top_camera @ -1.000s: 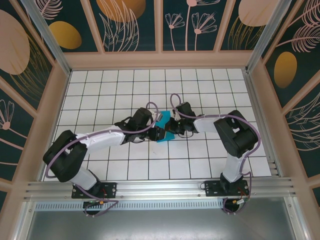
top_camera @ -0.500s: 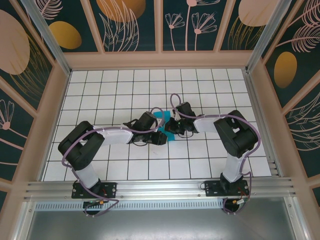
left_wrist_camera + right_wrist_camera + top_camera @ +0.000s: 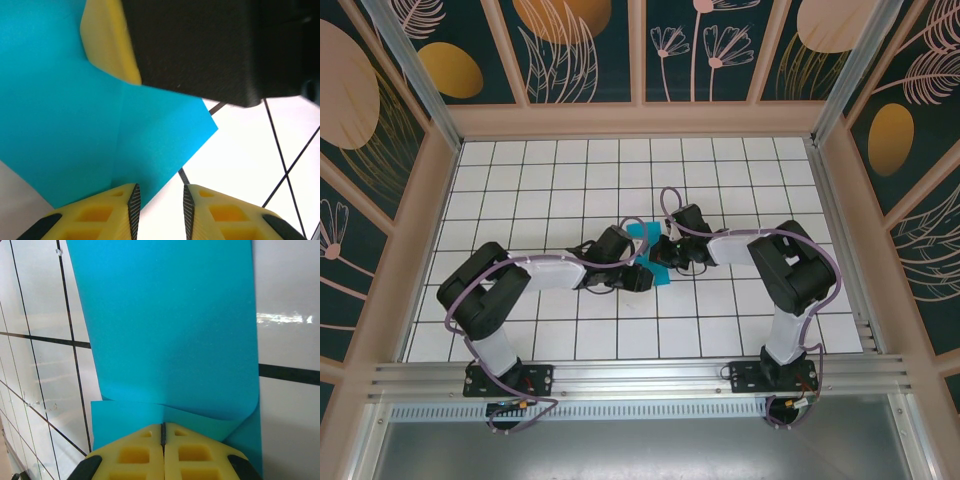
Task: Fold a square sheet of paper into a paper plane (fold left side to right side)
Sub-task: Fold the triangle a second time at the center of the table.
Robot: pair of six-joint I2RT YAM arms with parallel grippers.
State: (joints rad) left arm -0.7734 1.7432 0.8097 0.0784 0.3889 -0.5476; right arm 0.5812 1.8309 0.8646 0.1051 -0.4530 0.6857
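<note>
White grid-tiled table (image 3: 520, 170), dark floral wall panels (image 3: 580, 50) all round, and the square sheet of paper (image 3: 165, 325) lies part-folded mid-table between both arms. Right gripper (image 3: 162, 427) is clamped tight, tips on the sheet. Left gripper (image 3: 161, 200) sits at its edge, jaws slightly apart, gripping nothing.

matt teal paper (image 3: 165, 330), glossy white tiled table (image 3: 290, 300)

Table (image 3: 520, 190): white top, black grid lines. Lying on it near the centre: one teal-blue square sheet of paper (image 3: 640, 236), partly folded.
</note>
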